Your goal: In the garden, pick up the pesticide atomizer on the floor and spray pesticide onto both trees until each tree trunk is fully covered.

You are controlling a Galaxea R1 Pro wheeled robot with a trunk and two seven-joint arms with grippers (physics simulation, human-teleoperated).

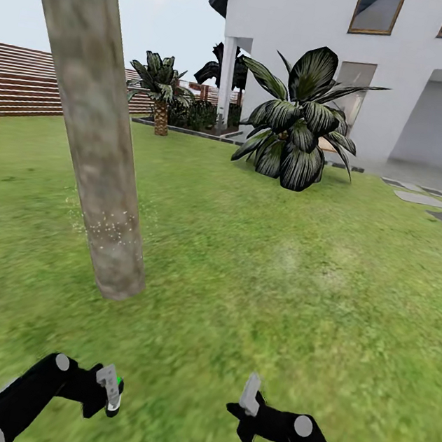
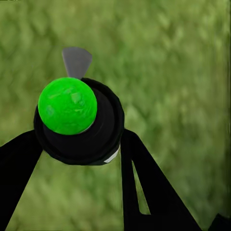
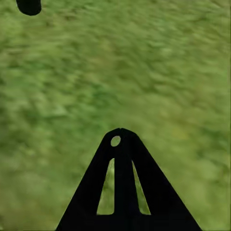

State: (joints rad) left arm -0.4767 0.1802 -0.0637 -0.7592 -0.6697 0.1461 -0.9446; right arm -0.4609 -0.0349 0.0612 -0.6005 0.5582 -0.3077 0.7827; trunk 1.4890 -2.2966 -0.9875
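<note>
Head camera forward-down, wrist cameras close over grass (image 3: 159, 72) (shared)

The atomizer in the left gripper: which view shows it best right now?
The left wrist view: the atomizer sits large between the left gripper fingers, green cap and black body plain. The head view gives a small green and pale sliver. The right wrist view has grass.

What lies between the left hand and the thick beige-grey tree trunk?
Head view: only green grass lies between the left hand, shut on the green-topped black atomizer, and the beige-grey trunk.
</note>
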